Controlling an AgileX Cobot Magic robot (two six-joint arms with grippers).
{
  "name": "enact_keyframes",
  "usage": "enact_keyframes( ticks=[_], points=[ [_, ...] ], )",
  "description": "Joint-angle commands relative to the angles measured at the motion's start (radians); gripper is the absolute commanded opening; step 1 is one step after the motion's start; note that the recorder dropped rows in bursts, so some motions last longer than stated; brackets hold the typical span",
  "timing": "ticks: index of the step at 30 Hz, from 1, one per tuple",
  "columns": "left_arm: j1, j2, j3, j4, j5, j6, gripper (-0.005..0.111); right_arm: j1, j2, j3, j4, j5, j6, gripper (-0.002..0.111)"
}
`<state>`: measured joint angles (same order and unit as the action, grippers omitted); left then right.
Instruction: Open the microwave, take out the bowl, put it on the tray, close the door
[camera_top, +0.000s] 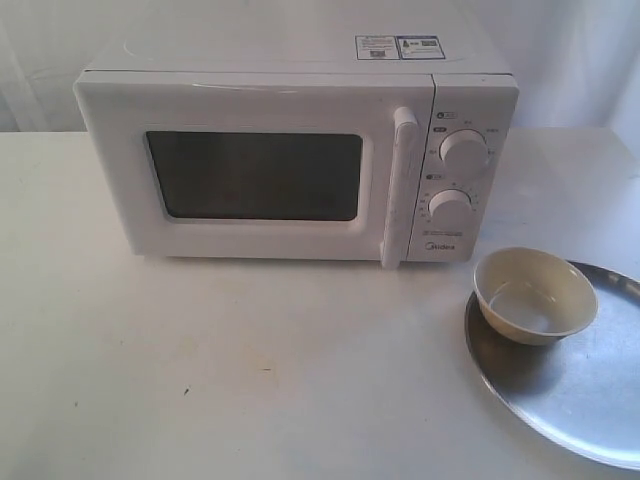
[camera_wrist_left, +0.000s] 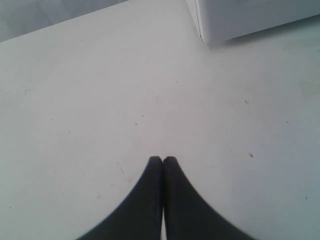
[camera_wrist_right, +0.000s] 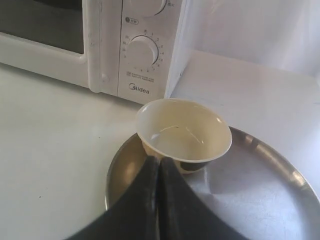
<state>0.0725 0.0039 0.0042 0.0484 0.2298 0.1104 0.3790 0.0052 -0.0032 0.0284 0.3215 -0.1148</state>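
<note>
Currently, listed left to right: left gripper — dark fingers pressed together with nothing between them, poised over the white table, a lower corner of the microwave near; it does not show in the exterior view. Microwave: white, at the back of the table, two labels on its top. Door: flush with the cabinet, the dark window showing nothing inside, bar handle upright at its right edge. Two dials, one above the other, just right of the handle, brand logo beneath. Bowl: cream, upright, apparently empty, resting on the tray close to the rim nearest the microwave's front right corner. Tray: silver, cut off by the frame on the right. Right gripper — fingers closed on nothing, tips well back from the bowl, out of the exterior view. Assessment: bowl out and set down, door shut, so only a clean retreat appears to be left. Recommended handling: raise the right gripper straight up and away from the bowl before any sideways travel, since a nudge to a bowl this near the rim could tip it onto the table. Obstructions: for the right arm, the bowl and the microwave's corner; for the left, only that cabinet corner.
</note>
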Motion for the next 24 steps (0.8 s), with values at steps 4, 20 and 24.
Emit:
enact_keyframes(
  ticks=[4,20,24],
  points=[
    [-0.004,-0.004,-0.004,-0.004,0.002,-0.002,0.0,-0.054,-0.005,0.003,-0.003,-0.003,-0.046,0.0],
    [-0.004,-0.004,-0.004,-0.004,0.002,-0.002,0.0,-0.201,-0.005,0.003,-0.005,0.001,0.059,0.0],
    [-0.004,-0.004,-0.004,-0.004,0.002,-0.002,0.0,-0.201,-0.005,0.003,-0.004,-0.002,0.059,0.0]
  ],
)
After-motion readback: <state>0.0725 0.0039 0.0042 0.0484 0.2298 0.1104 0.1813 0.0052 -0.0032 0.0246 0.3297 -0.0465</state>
